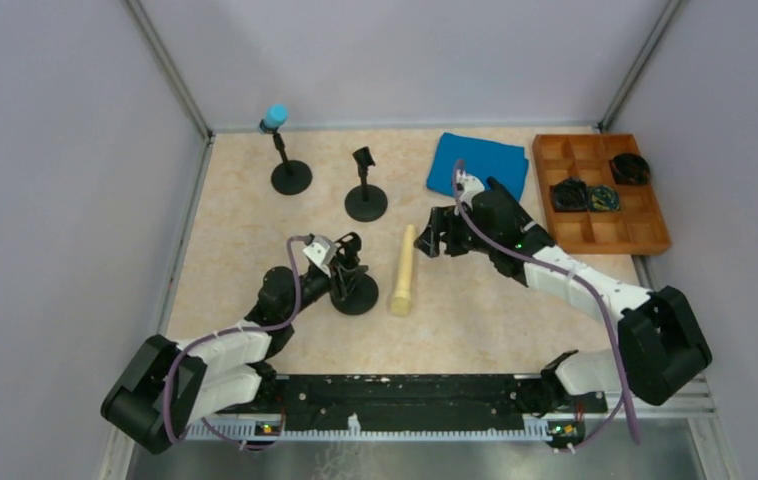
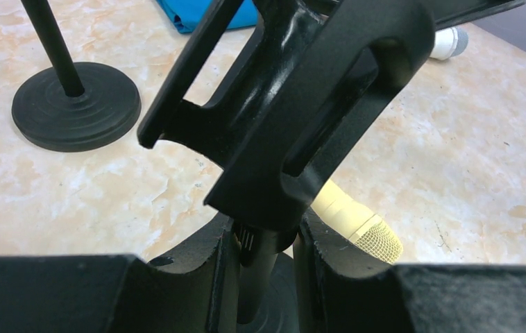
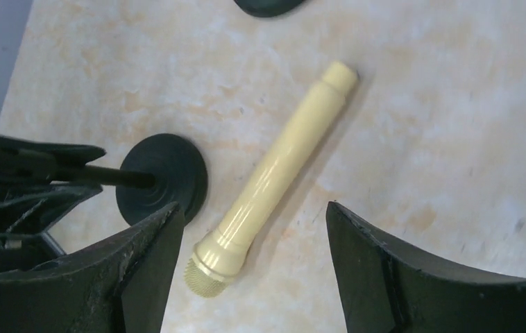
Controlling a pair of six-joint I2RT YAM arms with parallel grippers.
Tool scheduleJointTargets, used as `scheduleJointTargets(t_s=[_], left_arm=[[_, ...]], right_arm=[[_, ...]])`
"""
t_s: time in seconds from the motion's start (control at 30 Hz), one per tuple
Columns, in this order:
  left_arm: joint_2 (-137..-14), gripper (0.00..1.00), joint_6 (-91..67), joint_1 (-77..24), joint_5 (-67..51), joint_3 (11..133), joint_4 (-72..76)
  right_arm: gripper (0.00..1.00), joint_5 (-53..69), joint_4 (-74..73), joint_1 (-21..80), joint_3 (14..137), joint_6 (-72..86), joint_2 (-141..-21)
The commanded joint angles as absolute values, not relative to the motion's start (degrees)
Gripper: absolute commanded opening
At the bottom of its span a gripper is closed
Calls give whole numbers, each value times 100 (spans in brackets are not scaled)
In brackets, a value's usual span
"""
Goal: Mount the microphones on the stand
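Note:
A cream microphone lies flat on the table, mesh head toward me. My right gripper hovers above it, open, with the microphone lying between the spread fingers. My left gripper is shut on the pole of the near stand, just below its empty black clip. A light blue microphone sits in the far left stand. A middle stand has an empty clip. A white microphone head shows in the left wrist view. It belongs to a black microphone by the blue cloth.
A blue cloth lies at the back, right of centre. A wooden compartment tray with black coiled items stands at the far right. Grey walls close in the table on the left, back and right.

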State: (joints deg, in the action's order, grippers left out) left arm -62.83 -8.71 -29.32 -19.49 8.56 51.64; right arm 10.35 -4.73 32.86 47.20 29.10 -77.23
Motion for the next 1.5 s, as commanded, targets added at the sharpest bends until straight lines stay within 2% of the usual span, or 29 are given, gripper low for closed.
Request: scheduleJointTargets(t_s=[0.0, 0.07, 0.13, 0.2, 0.23, 0.27, 0.37, 0.43, 0.6, 1.03, 1.3, 1.47], left_arm=[[-6017, 0, -967, -2961, -1845, 838, 5637], [-5968, 0, -1039, -2970, -1738, 827, 5562], [-5893, 0, -1113, -2987, -1545, 806, 5454], [-5794, 0, -1162, -2996, -1410, 764, 5384], [-5752, 0, -1175, -3004, -1374, 737, 5370], [-5713, 0, -1177, -3001, -1353, 727, 5365], [-5648, 0, -1165, -2999, -1312, 721, 5334], [-5642, 0, -1145, -3000, -1282, 721, 5317], [-5541, 0, -1108, -3001, -1170, 704, 5241], [-5389, 0, -1081, -3000, -1009, 659, 5097], [-5446, 0, -1090, -3005, -996, 676, 5082], [-5489, 0, -1099, -3004, -968, 684, 5080]], right_arm=[[78, 2210, 1756, 3266, 4180, -99, -7206], [88, 3109, 2586, 3269, 3898, -1235, -7074], [94, 4099, 2203, 3273, 4031, -2831, -7041], [99, 4933, 338, 3295, 4689, -5228, -7160], [99, 5083, -1084, 3317, 5077, -6237, -7346], [99, 5143, -1894, 3325, 5513, -6979, -7574], [99, 5141, -4203, 3356, 6848, -8734, -8441], [99, 4911, -5136, 3530, 7510, -9246, -8996], [99, 3450, -5789, 4281, 8139, -9471, -10026], [98, 2631, -6088, 4778, 8552, -9773, -11059], [90, 2278, -5557, 4835, 8257, -9669, -11334], [77, 2284, -5372, 4859, 8225, -9639, -11382]])
